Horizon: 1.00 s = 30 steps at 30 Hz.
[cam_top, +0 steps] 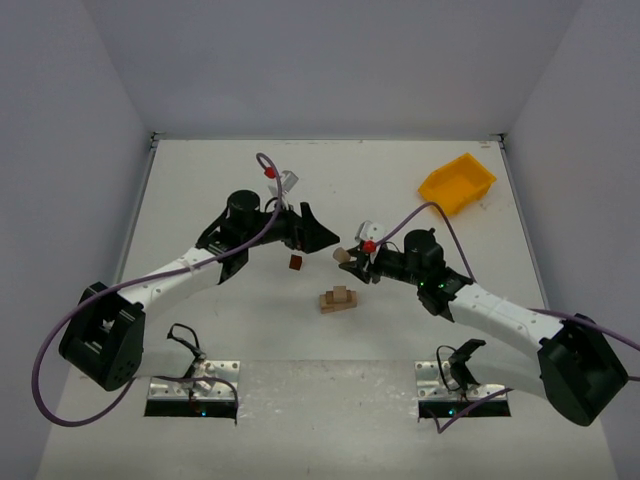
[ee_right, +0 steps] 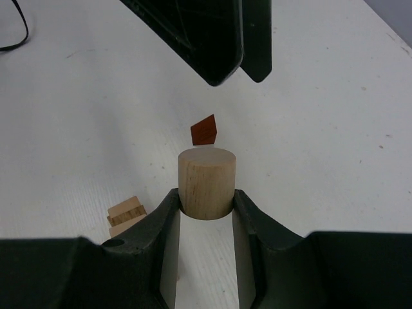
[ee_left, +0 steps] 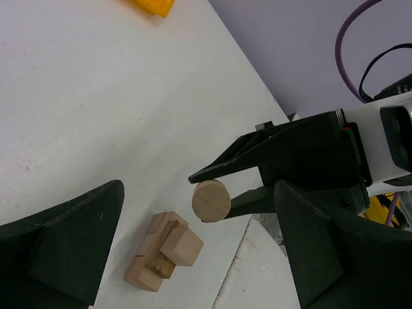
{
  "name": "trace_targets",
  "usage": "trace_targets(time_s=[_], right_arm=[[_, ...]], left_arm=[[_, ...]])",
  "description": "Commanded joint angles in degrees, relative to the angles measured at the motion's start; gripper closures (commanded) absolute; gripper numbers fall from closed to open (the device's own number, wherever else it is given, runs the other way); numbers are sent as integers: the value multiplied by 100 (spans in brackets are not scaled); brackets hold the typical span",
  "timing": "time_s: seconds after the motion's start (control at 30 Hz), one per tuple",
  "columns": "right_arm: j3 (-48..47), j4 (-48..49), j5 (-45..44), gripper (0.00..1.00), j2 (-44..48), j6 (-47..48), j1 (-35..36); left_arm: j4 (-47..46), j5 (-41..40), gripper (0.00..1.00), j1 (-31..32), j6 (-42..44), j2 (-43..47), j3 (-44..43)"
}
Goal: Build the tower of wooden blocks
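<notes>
Wooden cylinder [ee_right: 206, 183]: pinched in right pincer [ee_right: 206, 198], right of reddish block [ee_right: 204, 131].
Left pincer [cam_top: 322, 232]: spread wide.
Left wrist view: whole block stack [ee_left: 164, 251]; right wrist catches only its corner.

The right jaws pinch a pale wooden piece [cam_top: 343, 256], a dark brown block [cam_top: 296, 262] stands on the desk [cam_top: 230, 180] beside the left jaws, and a block stack [cam_top: 338, 299] lies on the near side of both jaws.

A yellow plastic bin [cam_top: 457, 183] sits near the white table's [cam_top: 200, 180] far right corner.
</notes>
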State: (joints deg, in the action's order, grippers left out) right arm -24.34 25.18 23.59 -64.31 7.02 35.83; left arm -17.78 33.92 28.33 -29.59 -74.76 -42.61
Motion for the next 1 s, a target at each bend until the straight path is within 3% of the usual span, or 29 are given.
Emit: trace_targets(time_s=[0.0, 0.2, 0.33, 0.57, 0.97], right_arm=[[-78, 506, 442, 83, 192, -18, 12], [-74, 546, 224, 83, 248, -29, 9], [-73, 579, 59, 83, 250, 16, 3], [-72, 594, 32, 81, 217, 54, 12], [-88, 534, 32, 80, 236, 103, 12]], left_arm=[[-391, -82, 2, 163, -91, 13, -47], [-9, -417, 8, 512, -30, -24, -203], [56, -463, 18, 615, -44, -33, -198], [28, -286, 49, 639, -65, -133, -211], [-92, -163, 51, 688, -104, -209, -242]])
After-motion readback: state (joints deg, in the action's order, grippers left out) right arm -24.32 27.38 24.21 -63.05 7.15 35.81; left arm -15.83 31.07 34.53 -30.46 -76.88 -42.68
